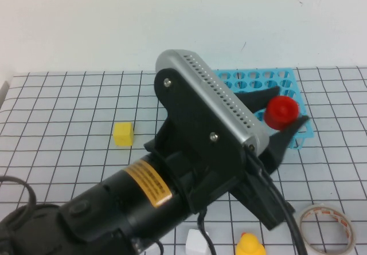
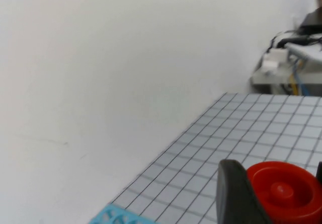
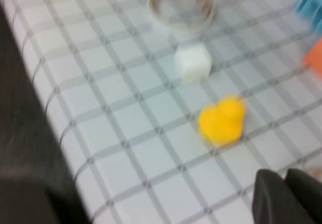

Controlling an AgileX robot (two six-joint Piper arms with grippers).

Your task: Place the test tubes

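We find the left gripper (image 1: 285, 109) clamped on a red-capped test tube (image 1: 281, 113) above the blue rack (image 1: 252, 80), the right gripper (image 3: 285, 179) closed and empty over the surface (image 1: 69, 112) near a yellow toy (image 3: 221, 121); we judge the tube light, smooth and fragile, best held at its cap.

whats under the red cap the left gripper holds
The blue rack lies below the red cap, which the left gripper clamps. Any tube body is hidden by the fingers. The right gripper hovers near the yellow duck.
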